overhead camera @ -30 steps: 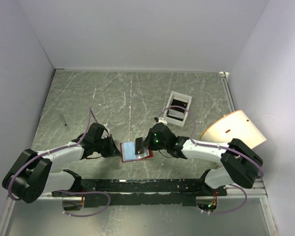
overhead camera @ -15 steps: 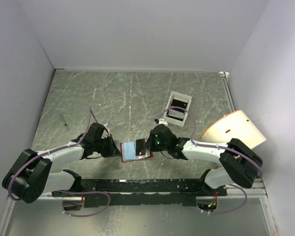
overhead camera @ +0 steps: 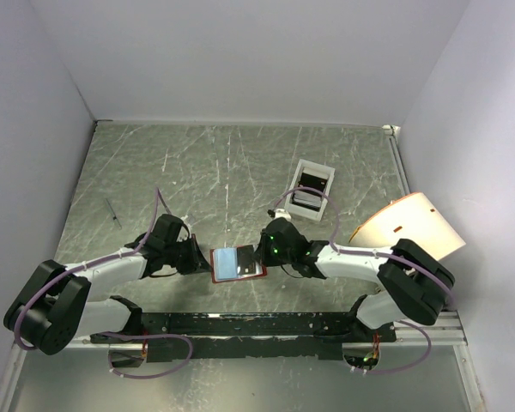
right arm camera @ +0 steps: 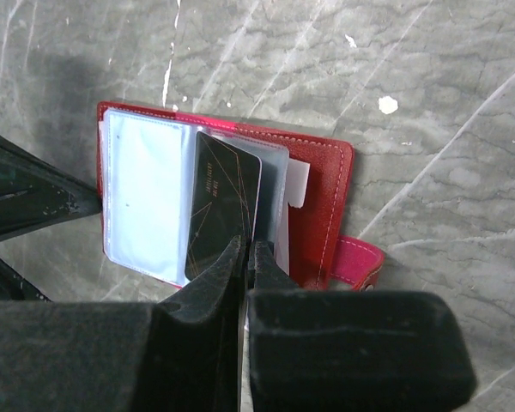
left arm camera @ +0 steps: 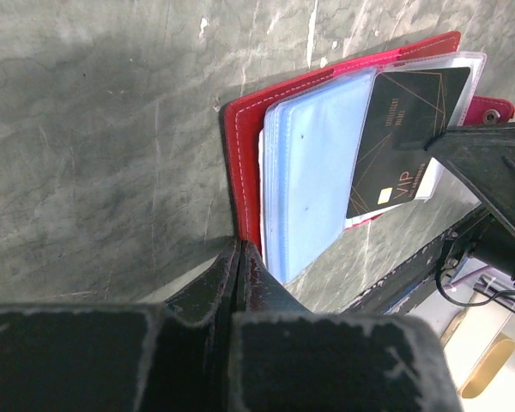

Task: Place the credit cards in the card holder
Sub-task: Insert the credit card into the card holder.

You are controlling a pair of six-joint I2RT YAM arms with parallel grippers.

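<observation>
The card holder [overhead camera: 238, 263] is a red wallet lying open on the table between the arms, its pale blue sleeves [left arm camera: 313, 163] fanned upward and its snap tab [right arm camera: 358, 260] at the right. My left gripper [left arm camera: 240, 246] is shut on the edge of the red cover [left arm camera: 245, 163], at the wallet's left side [overhead camera: 204, 261]. A dark credit card [right arm camera: 223, 202] with gold lines lies tucked among the clear sleeves [left arm camera: 408, 133]. My right gripper [right arm camera: 247, 248] is shut on that card's near edge, at the wallet's right side [overhead camera: 257, 255].
A white open-topped box [overhead camera: 312, 185] holding more cards stands behind the right arm. A pale tan disc-shaped object [overhead camera: 409, 225] leans at the right wall. A thin pen-like stick [overhead camera: 112, 212] lies at the left.
The dark card stood up above the wallet before; now it lies lower and flatter among the sleeves, and the right gripper has moved down with it. The left gripper has not moved.
</observation>
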